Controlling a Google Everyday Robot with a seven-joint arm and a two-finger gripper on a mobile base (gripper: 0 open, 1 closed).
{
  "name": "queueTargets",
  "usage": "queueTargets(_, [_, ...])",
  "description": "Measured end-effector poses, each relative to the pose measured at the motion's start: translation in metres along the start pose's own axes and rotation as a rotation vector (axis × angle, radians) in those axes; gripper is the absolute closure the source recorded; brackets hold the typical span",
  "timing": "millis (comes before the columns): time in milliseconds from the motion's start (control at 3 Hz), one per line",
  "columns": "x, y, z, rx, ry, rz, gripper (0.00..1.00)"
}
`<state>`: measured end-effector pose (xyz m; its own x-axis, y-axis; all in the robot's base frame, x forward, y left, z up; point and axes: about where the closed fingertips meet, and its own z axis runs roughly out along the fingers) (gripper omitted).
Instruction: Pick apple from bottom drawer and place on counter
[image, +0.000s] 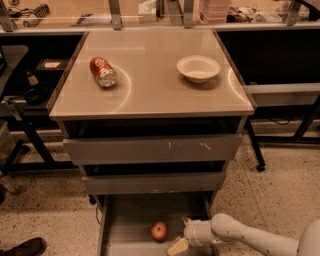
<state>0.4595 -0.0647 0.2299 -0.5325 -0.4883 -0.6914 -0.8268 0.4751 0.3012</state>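
You have a small round red apple (159, 230) on the plain grey metal floor of the open bottom drawer (127, 220). Your end effector (181, 236), smooth and cream-coloured, sits just right of it, apart, holding nothing; its fingers are fully open. On the glossy beige surface (150, 87): a red can (102, 71) lying on its side and a white bowl (198, 68).

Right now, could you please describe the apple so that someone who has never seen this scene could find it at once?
Find the grey drawer cabinet with the beige counter; its bottom drawer is pulled out at floor level. The apple lies on that drawer's floor, just left of the gripper. It is the only thing lying in the drawer, small, round and red, unlike the red soda can and white bowl up on the counter.
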Motion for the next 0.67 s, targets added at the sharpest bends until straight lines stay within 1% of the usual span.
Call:
queueTargets(333, [0.0000, 0.0000, 0.0000, 0.000, 0.000, 0.000, 0.00])
queueTargets(667, [0.0011, 0.0011, 0.0057, -0.004, -0.017, -0.006, 0.00])
